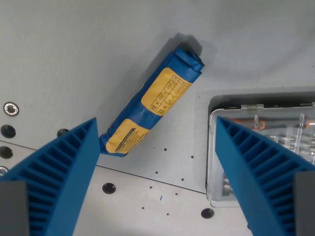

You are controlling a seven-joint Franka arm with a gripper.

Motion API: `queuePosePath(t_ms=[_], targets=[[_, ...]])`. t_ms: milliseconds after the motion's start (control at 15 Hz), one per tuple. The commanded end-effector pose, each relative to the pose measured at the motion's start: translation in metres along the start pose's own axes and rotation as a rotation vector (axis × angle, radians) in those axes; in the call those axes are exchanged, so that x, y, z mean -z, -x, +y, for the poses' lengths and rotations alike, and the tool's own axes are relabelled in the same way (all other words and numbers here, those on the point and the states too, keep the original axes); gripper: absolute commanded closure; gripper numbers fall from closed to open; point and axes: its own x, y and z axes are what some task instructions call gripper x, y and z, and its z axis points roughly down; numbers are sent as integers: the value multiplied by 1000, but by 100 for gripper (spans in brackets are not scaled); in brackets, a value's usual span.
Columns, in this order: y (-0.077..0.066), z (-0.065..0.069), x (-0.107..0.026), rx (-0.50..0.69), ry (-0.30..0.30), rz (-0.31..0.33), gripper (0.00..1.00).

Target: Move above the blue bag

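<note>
Gripper [157, 162] spread wide, nothing pinched. Blue bag [153, 104] lay diagonal on grey table [74, 49], 11 o'clock of gap centre, low end just beside 9 o'clock finger [64, 172]. Clear plastic box [256, 128] at 3 o'clock, partly behind other finger [256, 172].

I can't read the bag's [153, 104] yellow labels; its 7 o'clock end lies just beside a finger [64, 172]; the clear box [261, 147] runs off at 3 o'clock.

Two blue ribbed wedge-shaped jaws on dark grey mounts.
</note>
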Motion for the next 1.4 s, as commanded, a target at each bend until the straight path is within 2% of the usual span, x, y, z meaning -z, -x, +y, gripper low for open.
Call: queuePosePath(t_ms=[67,400,800,1400], targets=[[0,0,1,0,1,2,0],[0,0,0,-11,1,3,0],[1,0,-4,-78,1,9,0],[7,-3,-22,-258,5,57,0]])
